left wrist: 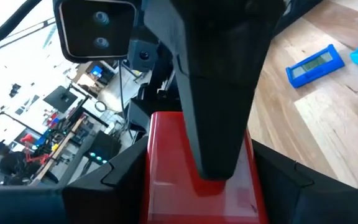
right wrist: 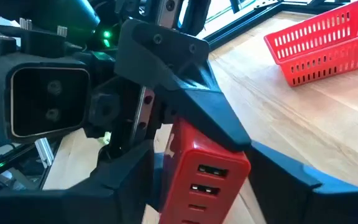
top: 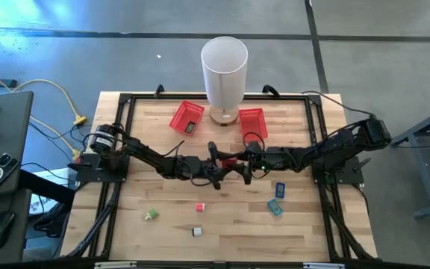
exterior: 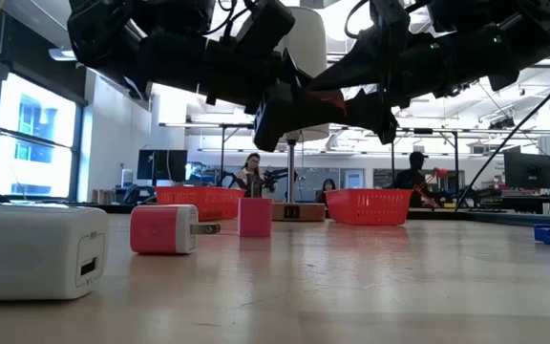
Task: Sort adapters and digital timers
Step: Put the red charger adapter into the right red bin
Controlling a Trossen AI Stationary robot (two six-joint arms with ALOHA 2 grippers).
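Two grippers are meeting mid-table, left gripper (top: 216, 166) holding one red adapter and right gripper (top: 243, 161) closing around it. Blue timers (top: 278, 199) are lying just beyond the right gripper.

Red adapter (left wrist: 166, 180) (mostly hidden by hands (top: 230, 161))

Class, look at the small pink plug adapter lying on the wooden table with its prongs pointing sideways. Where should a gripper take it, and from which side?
Grip the pink plug adapter across its flat side faces, probably coming straight down from above. It lies low on the wooden table, and its metal prongs stick out of one end, so avoid that end.
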